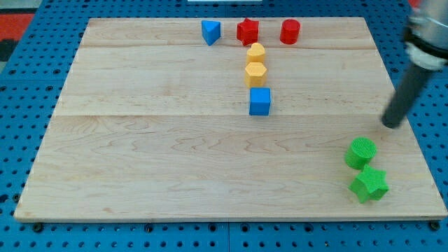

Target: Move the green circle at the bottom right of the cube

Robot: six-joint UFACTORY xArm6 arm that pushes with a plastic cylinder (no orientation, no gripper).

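My tip (390,124) (no jaws, a bare rod) hangs at about one o'clock of the green circle (361,152), seemingly apart, placed to shove it toward the near left.

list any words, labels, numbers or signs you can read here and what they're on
None: no text, number or sign shows anywhere.
The wooden board is bare wood.
The green circle, blue cube and other blocks are plain colour.
My tip and rod carry no marking.
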